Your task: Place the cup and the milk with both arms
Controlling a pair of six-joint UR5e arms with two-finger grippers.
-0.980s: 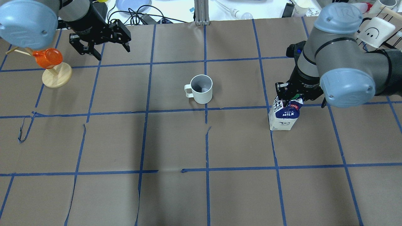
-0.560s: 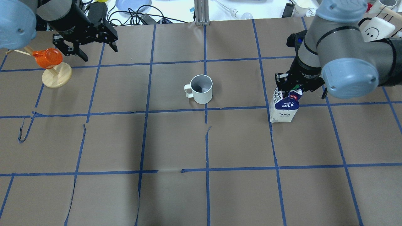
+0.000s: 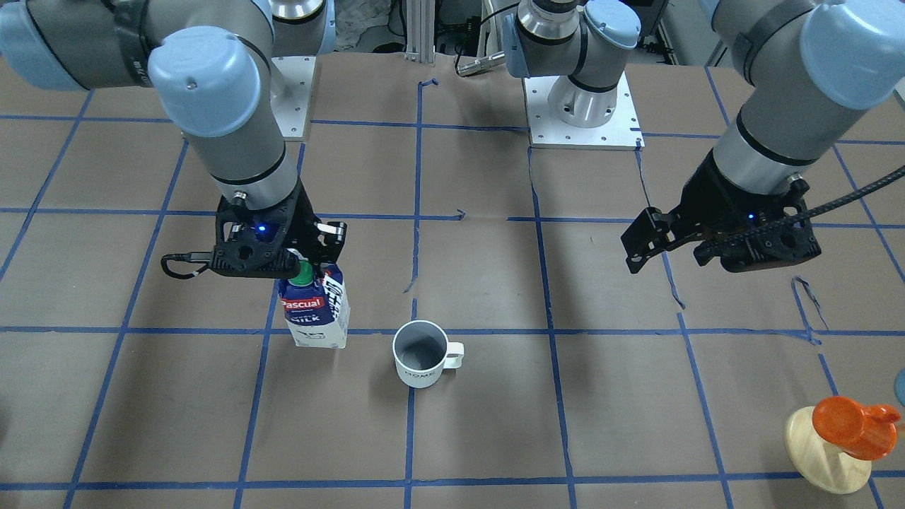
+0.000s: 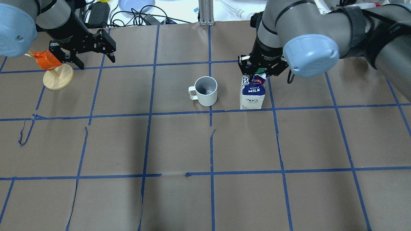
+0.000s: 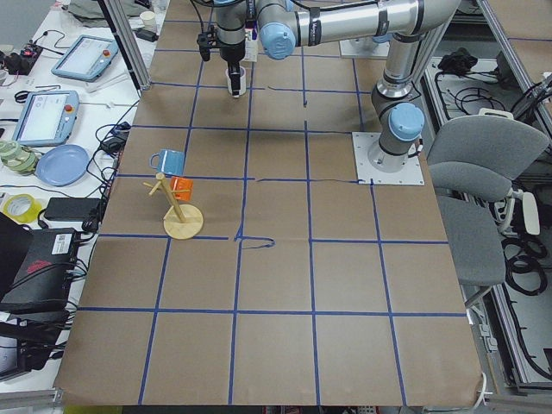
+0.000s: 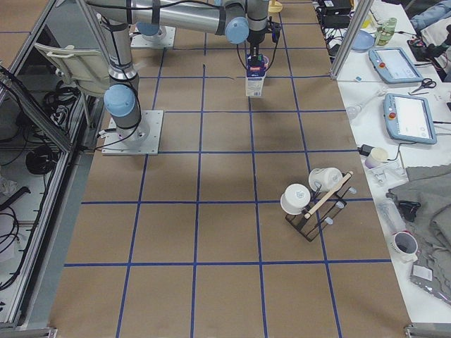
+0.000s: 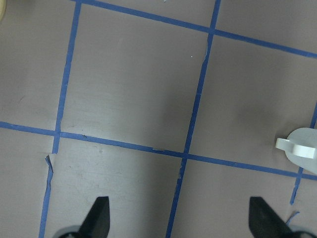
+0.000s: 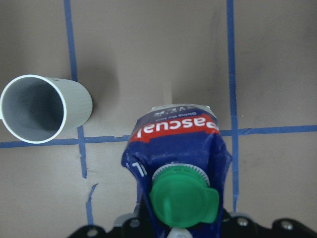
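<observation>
The white cup [image 4: 206, 91] stands upright at the table's middle, handle toward the robot's left; it also shows in the front view [image 3: 423, 353] and the right wrist view [image 8: 42, 109]. The milk carton [image 4: 252, 93] stands upright close to the cup's right, apart from it, at or just above the table. My right gripper [image 4: 257, 72] is shut on the milk's gable top by the green cap [image 8: 183, 196]; the front view shows the same hold on the milk [image 3: 316, 311]. My left gripper [image 4: 96, 63] is open and empty, above the table far left of the cup.
An orange cup [image 4: 48, 59] hangs on a wooden stand [image 4: 58, 78] just left of my left gripper. A rack with white mugs [image 6: 317, 197] stands at the table's right end. Cables and a blue plate [image 4: 135, 4] lie on the bench behind the table.
My right arm has carried the milk leftward and a little away from the robot, from the right grid cell to beside the cup. My left gripper has drifted left, still open.
</observation>
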